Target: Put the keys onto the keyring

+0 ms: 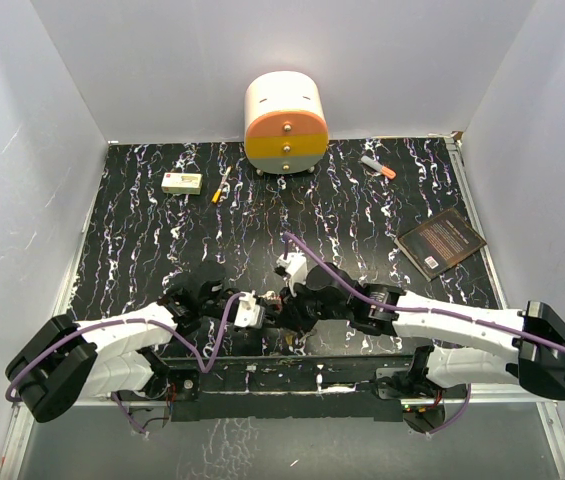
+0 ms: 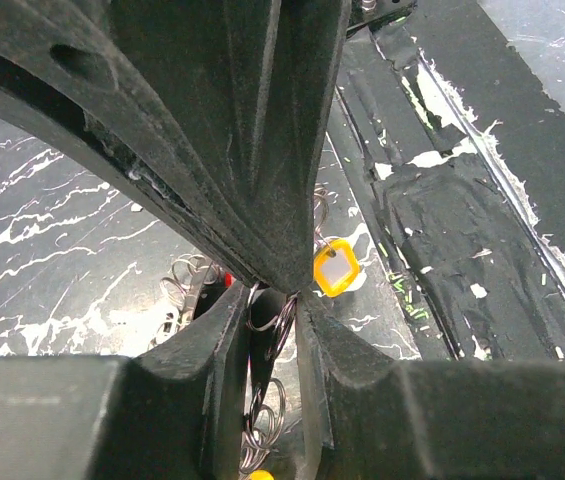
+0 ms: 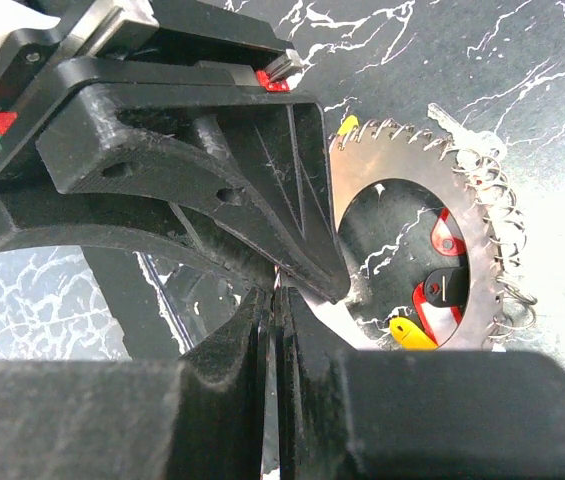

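We start at the right gripper (image 3: 274, 300): its jaws are pressed fully together, and we cannot tell whether the thin rim of the keyring (image 3: 402, 160) is pinched between them. The left gripper (image 2: 274, 310) is nearly closed, its narrow gap pinching thin wire loops (image 2: 262, 410). Both tips meet at the middle of the near edge of the table (image 1: 162, 240), so neither arm is nearer. The keyring sits just beyond the right gripper's tip, touching the left gripper's tip, with its flat face and wide hole turned toward the right wrist. The keys (image 3: 438, 296) cluster at it: red heads show through the hole, and a yellow head (image 2: 334, 268) lies just beside the left gripper. We judge that the next move is to open the right gripper.
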